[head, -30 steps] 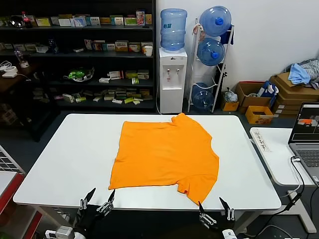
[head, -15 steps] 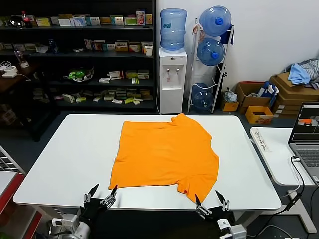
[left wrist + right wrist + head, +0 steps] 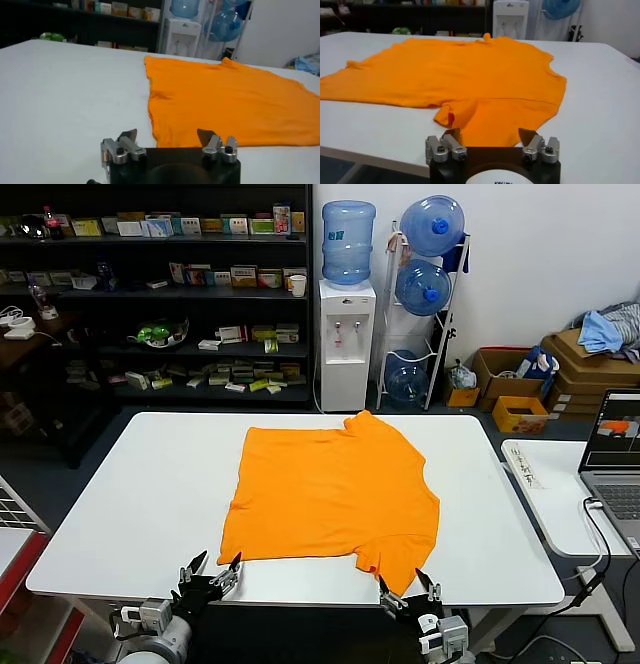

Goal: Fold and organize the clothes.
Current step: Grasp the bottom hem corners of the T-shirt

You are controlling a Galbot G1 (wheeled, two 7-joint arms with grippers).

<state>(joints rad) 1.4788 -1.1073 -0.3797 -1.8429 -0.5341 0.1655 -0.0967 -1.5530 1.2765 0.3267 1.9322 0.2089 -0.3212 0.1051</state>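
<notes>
The bright orange T-shirt (image 3: 335, 494) lies spread flat on the white table (image 3: 150, 494), plain side up, collar toward the right; no lettering shows. It also shows in the left wrist view (image 3: 225, 105) and the right wrist view (image 3: 470, 80). My left gripper (image 3: 212, 570) is open and empty at the table's front edge, just before the shirt's front left corner. My right gripper (image 3: 408, 588) is open and empty at the front edge, just before the shirt's front right sleeve (image 3: 400, 559).
A second white table with a laptop (image 3: 612, 454) stands at the right. A water dispenser (image 3: 346, 334), spare bottles and dark shelves (image 3: 150, 304) stand behind the table. Cardboard boxes with a bluish cloth heap (image 3: 605, 329) are at the far right.
Both grippers have lowered and moved forward toward the table's front edge, closing in on the shirt's near edge. The shirt has not moved.
</notes>
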